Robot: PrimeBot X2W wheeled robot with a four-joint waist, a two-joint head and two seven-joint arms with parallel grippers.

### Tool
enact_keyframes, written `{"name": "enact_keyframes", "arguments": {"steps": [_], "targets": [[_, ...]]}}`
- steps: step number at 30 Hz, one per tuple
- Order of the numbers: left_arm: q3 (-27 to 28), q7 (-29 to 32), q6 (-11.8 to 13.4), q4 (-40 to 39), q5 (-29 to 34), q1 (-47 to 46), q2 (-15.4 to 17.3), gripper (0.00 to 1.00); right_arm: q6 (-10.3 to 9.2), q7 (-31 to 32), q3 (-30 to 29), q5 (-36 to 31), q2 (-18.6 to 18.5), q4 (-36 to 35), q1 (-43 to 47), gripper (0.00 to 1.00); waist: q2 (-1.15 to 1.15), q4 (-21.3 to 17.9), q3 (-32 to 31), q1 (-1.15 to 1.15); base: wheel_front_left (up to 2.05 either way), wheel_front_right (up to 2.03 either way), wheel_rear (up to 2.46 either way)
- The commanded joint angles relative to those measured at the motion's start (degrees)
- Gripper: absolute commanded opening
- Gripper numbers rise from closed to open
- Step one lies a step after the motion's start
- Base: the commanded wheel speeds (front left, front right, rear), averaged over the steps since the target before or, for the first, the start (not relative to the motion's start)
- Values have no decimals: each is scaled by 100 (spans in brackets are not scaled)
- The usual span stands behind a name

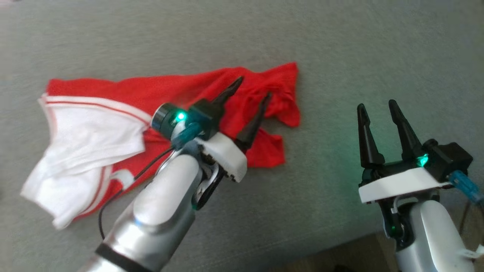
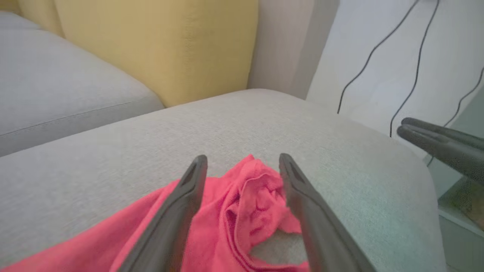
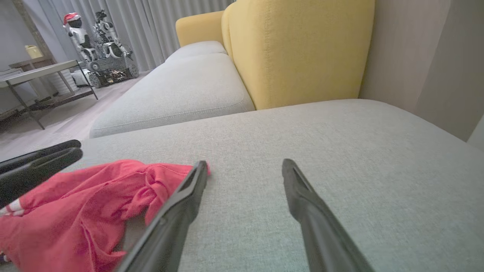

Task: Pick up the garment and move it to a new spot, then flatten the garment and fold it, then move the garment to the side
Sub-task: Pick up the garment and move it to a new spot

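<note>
Silvery left forearm rises from the lower foreground, reaching over the garment. That garment, red with a white part turned out at its left end, lies crumpled and spread across the grey sofa cushion. Above its bunched right end the left pincer is released, fingers apart with red folds between them. Right pincer, also released, hovers over bare cushion, well right of the cloth. Behind stands a yellow backrest.
</note>
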Motion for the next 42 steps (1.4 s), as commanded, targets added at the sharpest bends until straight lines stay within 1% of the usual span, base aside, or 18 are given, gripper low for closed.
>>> {"name": "enact_keyframes", "arguments": {"steps": [1,5,9,14,15,16,20,25,33,42], "targets": [[297,-78,142,-359,-57,99,71,100,-4,75,57,-86,-23,-212,-53,100,0,361,-272,0,0,0,0],[778,-123,530,-864,-133,510,289,100,-4,219,-15,-222,-23,-269,9,100,0,695,-497,0,0,0,0],[1371,-128,892,-1375,-119,969,524,100,-4,352,-84,-321,-23,-332,89,100,0,999,-696,0,0,0,0],[2023,-129,1138,-1720,-96,1552,738,100,-4,496,-127,-416,-23,-383,204,100,0,1311,-960,0,0,0,0],[2270,-129,1208,-1801,-82,1790,823,100,-4,547,-148,-443,-23,-397,255,100,0,1410,-1063,0,0,0,0],[2401,-129,1234,-1844,-89,1911,855,100,-4,572,-153,-456,-23,-400,282,100,0,1453,-1115,0,0,0,0],[2792,-130,1262,-1996,-62,2365,988,100,-4,655,-158,-497,-23,-430,386,100,0,1585,-1285,0,0,0,0],[3009,-130,1160,-2164,-37,2816,1054,100,-4,725,-151,-531,-23,-456,513,100,0,1661,-1460,0,0,0,0],[2983,-130,998,-2228,-14,3230,1040,100,-4,808,-128,-572,-22,-471,762,100,0,1638,-1747,0,0,0,0],[2890,-115,964,-2279,-59,3607,1050,100,-4,903,-134,-554,-22,-578,1055,100,0,1584,-1993,0,0,0,0]]}}
